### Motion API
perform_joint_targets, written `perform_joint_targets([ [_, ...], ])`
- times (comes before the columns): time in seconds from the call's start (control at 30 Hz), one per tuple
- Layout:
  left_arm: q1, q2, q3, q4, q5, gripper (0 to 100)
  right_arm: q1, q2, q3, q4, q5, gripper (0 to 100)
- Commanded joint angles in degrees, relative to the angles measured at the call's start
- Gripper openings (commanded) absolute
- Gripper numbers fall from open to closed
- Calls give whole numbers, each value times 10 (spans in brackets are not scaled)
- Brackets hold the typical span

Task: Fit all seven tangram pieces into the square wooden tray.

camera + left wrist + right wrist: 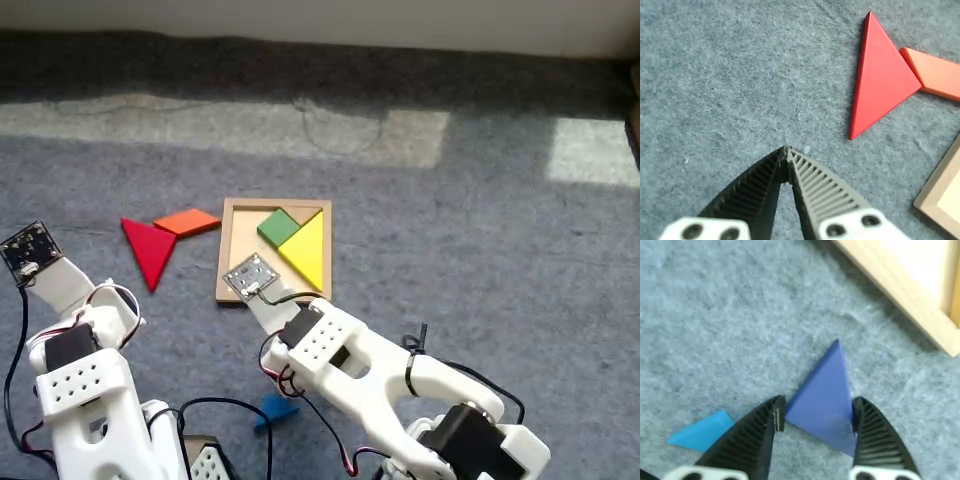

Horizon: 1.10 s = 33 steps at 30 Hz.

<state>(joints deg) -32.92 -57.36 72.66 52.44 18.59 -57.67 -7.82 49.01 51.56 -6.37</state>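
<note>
My right gripper (816, 412) is spread astride the dark blue triangle (824, 390), perhaps already touching its edges, apex pointing ahead toward the tray (900, 297).

Bare grey desk (480, 230) lies open beyond and right of the tray (224, 255). Its left side is hemmed by the red triangle (148, 250) and orange piece (188, 221); the right arm (340, 350) overhangs its near edge.

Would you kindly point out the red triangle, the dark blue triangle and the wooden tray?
red triangle (881, 79): left wrist view, centre of face.
dark blue triangle (823, 400): right wrist view, centre of face.
wooden tray (225, 250): high view, left rim.
</note>
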Motion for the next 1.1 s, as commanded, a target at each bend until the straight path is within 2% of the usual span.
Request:
perform_joint_targets([
  [0.0,-8,-8,-22,-9,-3,5,1,-5,7,-9,5,125],
  [0.3,-8,-8,-22,-9,-3,5,2,-189,-41,64,0,124],
  [0.47,-8,-8,-22,-9,-3,5,44,-211,-82,62,-10,124],
  [0.6,-8,-8,-22,-8,-3,5,84,-170,-147,24,-85,124],
  [0.93,-8,-8,-22,-10,-3,5,96,43,-299,-133,-242,124],
  [1.07,-8,-8,-22,-10,-3,5,108,142,-370,-160,-292,126],
])
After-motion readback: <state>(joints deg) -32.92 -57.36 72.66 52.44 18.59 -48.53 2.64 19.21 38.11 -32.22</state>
